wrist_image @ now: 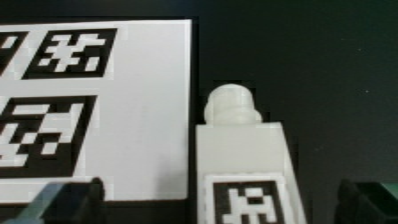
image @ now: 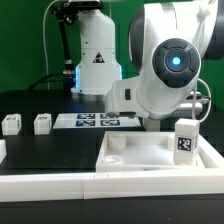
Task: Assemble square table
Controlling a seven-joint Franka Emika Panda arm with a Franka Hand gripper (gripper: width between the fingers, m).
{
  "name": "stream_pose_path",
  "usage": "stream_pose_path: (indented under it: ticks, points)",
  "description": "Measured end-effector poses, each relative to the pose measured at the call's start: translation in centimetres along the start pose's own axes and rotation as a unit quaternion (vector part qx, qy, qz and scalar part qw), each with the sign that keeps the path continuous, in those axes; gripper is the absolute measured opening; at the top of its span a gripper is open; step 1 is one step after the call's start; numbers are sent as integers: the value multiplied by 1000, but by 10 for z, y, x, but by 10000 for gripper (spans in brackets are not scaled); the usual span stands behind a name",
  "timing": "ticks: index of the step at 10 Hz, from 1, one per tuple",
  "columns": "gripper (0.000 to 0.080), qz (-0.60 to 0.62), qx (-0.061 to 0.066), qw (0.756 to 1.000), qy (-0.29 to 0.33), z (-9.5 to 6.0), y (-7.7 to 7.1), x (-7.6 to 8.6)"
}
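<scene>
Black worktop (image: 50,145) is carrying the parts: a white leg post (wrist_image: 240,150) is lying just beside the marker board (wrist_image: 125,100), the gripper (wrist_image: 214,200) is straddling it with fingers apart, not touching; probably light, rigid, slick plastic, best pinched across its square tagged body.

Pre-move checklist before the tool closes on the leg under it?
1. Open tool: ok, fingertips wide apart.
2. Jaws astride the leg: ok, roughly centred.
3. Gap from leg to marker board: cannot tell, their edges run very close.
4. Height of tool for a grasp: cannot tell, the arm hides it in the exterior view.
5. Free socket on the slab: ok, nothing in it.
6. Seating of the upright post at the slab's corner: cannot tell.
</scene>
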State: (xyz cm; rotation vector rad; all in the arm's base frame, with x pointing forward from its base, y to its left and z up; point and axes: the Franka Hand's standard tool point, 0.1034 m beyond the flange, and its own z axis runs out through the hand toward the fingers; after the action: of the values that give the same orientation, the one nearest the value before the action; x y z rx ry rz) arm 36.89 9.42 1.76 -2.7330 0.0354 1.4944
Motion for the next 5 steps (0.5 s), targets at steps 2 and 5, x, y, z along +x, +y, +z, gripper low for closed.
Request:
stream_pose_path:
  ticks: [2, 5]
  points:
    - [649, -34, 1, 999, 7, -1, -4, 2]
    - [649, -37, 1, 999, 14, 1, 0, 5]
